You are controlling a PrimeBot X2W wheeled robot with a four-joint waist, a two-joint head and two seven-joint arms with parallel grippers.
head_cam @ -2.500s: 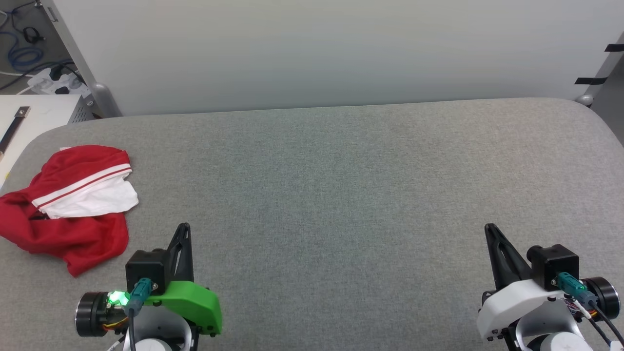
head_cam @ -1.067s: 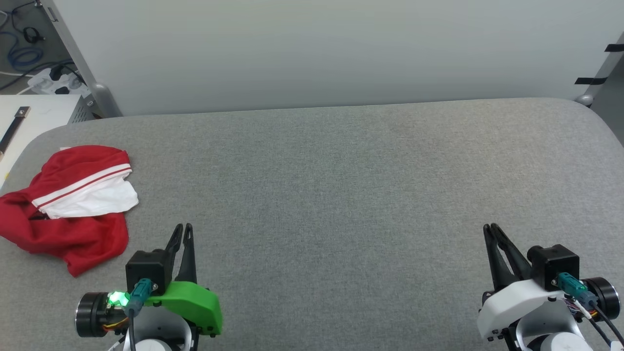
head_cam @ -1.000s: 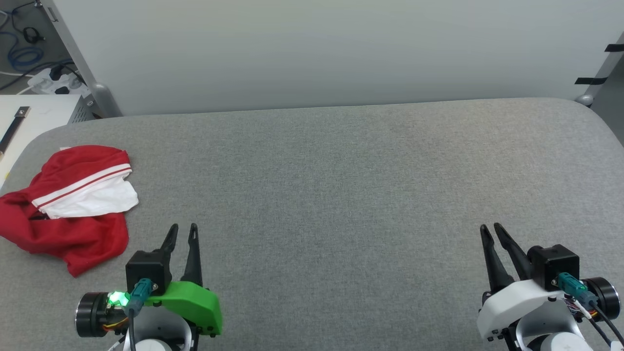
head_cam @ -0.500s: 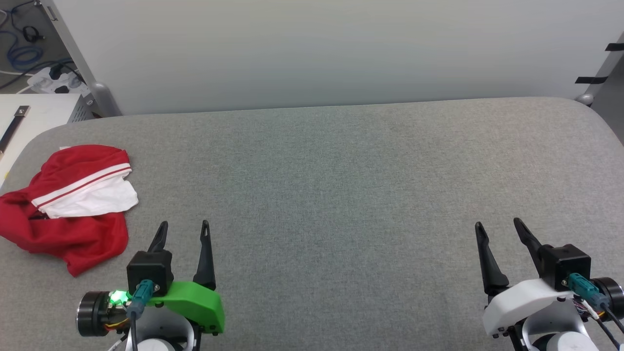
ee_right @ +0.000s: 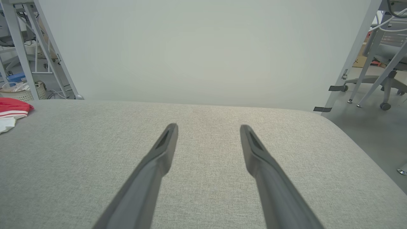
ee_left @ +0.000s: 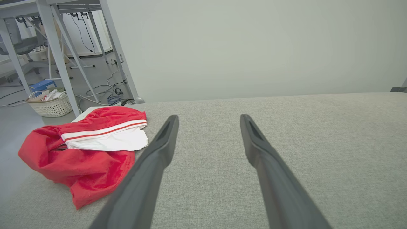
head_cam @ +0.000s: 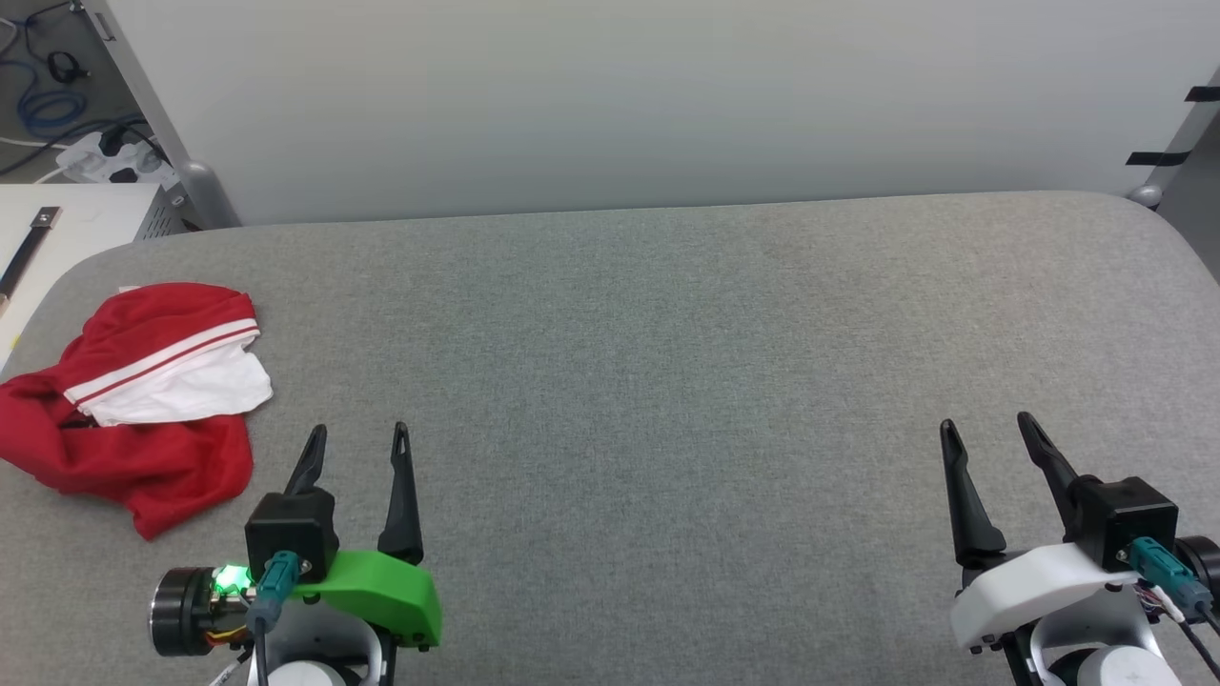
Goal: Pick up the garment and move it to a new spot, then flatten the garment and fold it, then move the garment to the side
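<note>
The garment (head_cam: 143,400) lies crumpled at the far left of the grey table (head_cam: 667,362): red fabric with a white part and red-and-white striped trim on top. In the left wrist view the garment (ee_left: 89,152) sits left of my fingers, and its edge (ee_right: 11,109) shows at the left border of the right wrist view. My left gripper (head_cam: 359,434) stands open near the front edge, a little right of the garment and apart from it, holding nothing. My right gripper (head_cam: 985,425) stands open at the front right, far from the garment, with nothing between its fingers.
A pale wall panel (head_cam: 629,105) rises behind the table. A white side surface (head_cam: 67,224) adjoins the table's back left corner, with cables and a power strip (head_cam: 105,157) beyond it. A woven basket (ee_left: 51,103) and metal frame legs (ee_left: 60,57) stand on the floor to the left.
Both grippers have gone from shut to wide open. The right gripper has also shifted slightly to the right and forward. The garment has not moved.
</note>
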